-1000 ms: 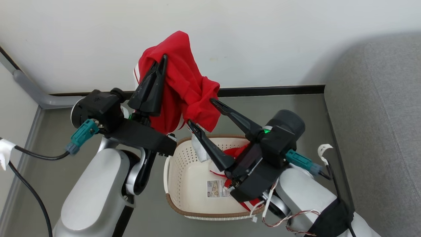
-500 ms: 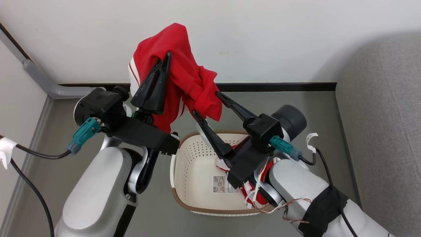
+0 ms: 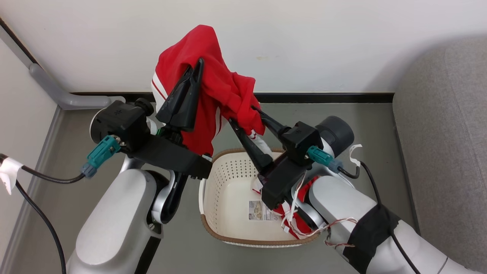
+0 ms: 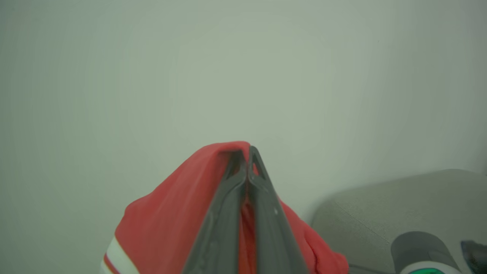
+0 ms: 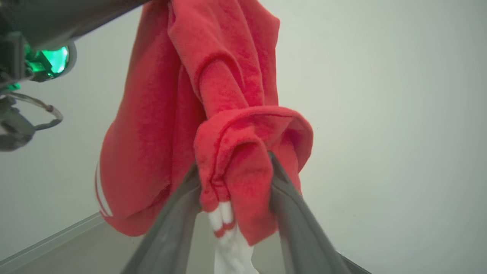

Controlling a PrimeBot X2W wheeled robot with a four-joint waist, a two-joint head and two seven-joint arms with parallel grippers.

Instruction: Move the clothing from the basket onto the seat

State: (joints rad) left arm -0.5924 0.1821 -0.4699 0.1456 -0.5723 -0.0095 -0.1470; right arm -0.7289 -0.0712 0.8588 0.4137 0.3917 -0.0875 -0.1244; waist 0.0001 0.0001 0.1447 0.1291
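Observation:
One red piece of the clothing with white stripes hangs in the air above the basket. My left gripper is shut on its top fold, as the left wrist view also shows with the left gripper pinching red cloth. My right gripper is open, its jaws standing apart on either side of the garment's lower hanging end. In the right wrist view the bunched red fold sits between the right gripper's fingers. A second red garment lies in the basket, partly hidden under my right arm. The grey seat is at the right.
A white wall with a black baseboard stands just behind the basket. A grey pipe runs along the left corner, and a black cable trails over the grey floor at the left. A paper sticker lies on the basket's bottom.
My right gripper has come down to the garment's hanging end and its jaws have narrowed around it. The left gripper keeps holding the garment up. The camera has shifted a little.

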